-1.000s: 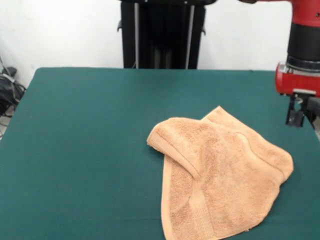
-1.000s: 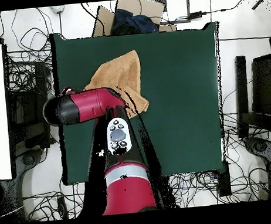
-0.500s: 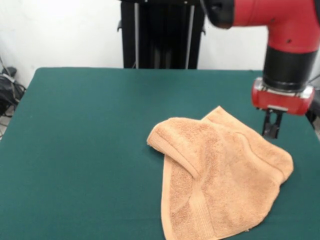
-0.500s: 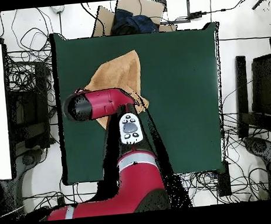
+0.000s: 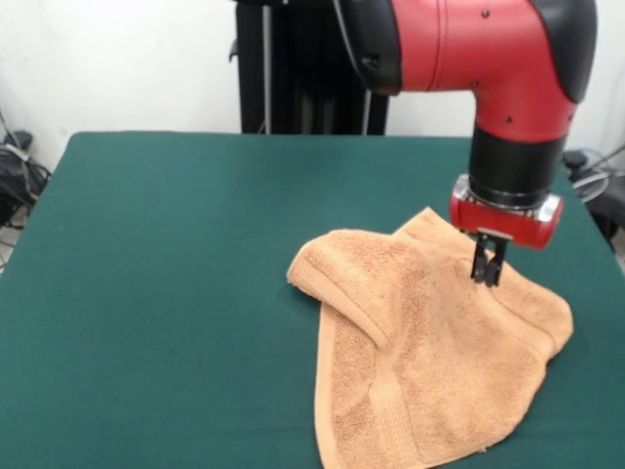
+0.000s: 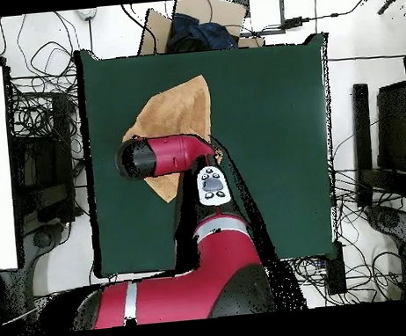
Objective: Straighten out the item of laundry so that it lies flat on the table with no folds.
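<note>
The gripper (image 5: 487, 273) has come down and sideways over the table (image 5: 176, 254), its fingers nearly together and empty above the folded towel (image 5: 430, 352), seemingly poised to grasp.

- front view: the towel (image 5: 430, 352) lies on the table (image 5: 166, 293) in the lower right of the frame, running off the bottom edge.
- one corner of the towel is folded over toward the frame's centre, lying on top of the rest.
- the arm (image 5: 469, 49) enters from the upper right; its gripper (image 5: 486, 262) hangs over the towel's upper right part.
- overhead view: the towel (image 6: 179, 111) sits in the table's (image 6: 274, 133) upper left area, with the arm (image 6: 166, 154) covering its lower part.
</note>
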Tool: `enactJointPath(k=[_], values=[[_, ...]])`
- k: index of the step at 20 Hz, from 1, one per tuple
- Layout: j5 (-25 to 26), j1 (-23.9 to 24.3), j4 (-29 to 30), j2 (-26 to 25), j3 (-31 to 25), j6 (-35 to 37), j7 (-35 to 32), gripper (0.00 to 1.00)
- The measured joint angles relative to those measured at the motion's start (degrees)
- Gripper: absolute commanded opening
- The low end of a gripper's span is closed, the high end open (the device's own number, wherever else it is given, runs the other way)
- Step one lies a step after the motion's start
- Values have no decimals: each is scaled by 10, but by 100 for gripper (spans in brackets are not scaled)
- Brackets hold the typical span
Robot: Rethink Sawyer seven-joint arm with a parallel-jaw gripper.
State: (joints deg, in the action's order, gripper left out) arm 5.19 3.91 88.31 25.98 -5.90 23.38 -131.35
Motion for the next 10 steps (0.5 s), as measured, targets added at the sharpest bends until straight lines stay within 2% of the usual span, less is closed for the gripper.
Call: enactJointPath(k=[10], values=[[0, 1, -32, -28, 0, 6, 0, 0]])
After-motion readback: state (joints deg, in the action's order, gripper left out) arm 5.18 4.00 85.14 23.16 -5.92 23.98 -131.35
